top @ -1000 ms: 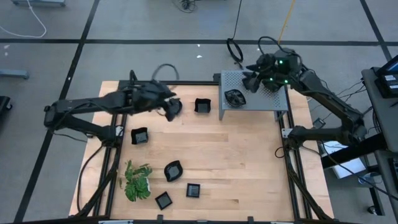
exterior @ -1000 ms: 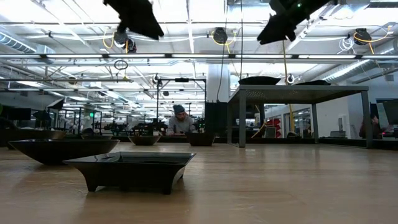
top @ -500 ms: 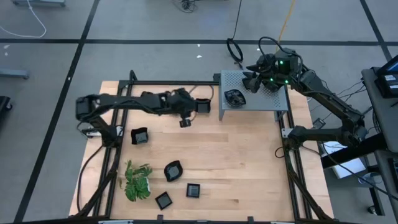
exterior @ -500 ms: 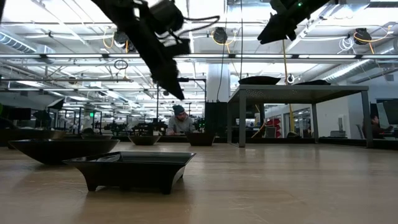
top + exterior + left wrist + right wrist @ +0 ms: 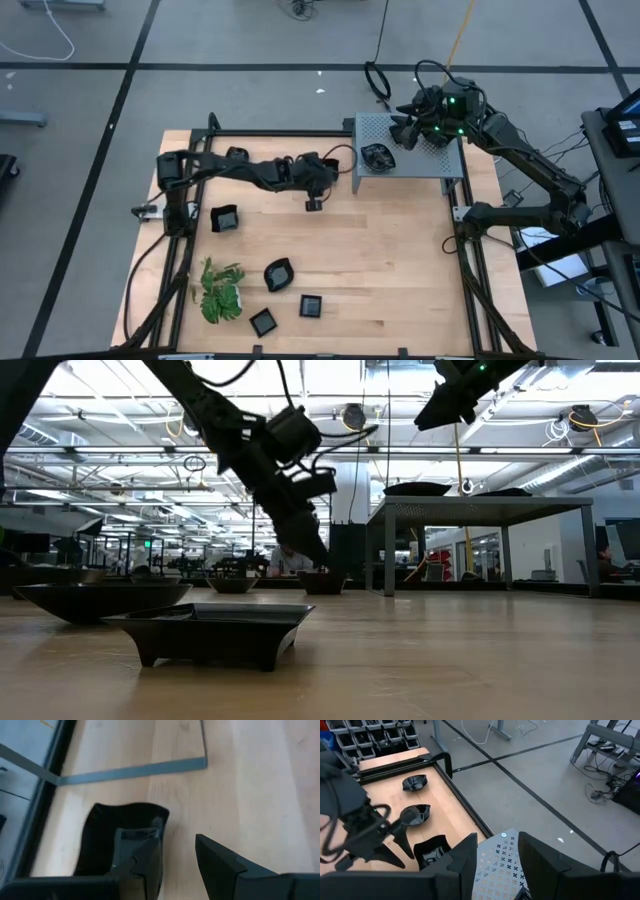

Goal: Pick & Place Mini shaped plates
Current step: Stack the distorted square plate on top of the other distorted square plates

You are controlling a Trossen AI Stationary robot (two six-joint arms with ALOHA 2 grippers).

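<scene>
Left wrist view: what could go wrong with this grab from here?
1. The left gripper is open, one finger over the square plate's rim and one outside; pinching that thin wall could tip or slide the plate.
2. The right gripper hovers above the raised platform, which already holds a plate; bringing this one there could crowd the arms.

Wooden table (image 5: 390, 260) with a raised grey perforated shelf (image 5: 440, 160) at its far right corner
On the wood lie black mini dishes: a square one (image 5: 225, 217) near the left edge, a rounded one (image 5: 279, 274) mid-table, two small square ones (image 5: 311, 306) (image 5: 263, 322) near the front, beside a green leafy plant (image 5: 220, 292); another dish (image 5: 377, 156) sits on the shelf
</scene>
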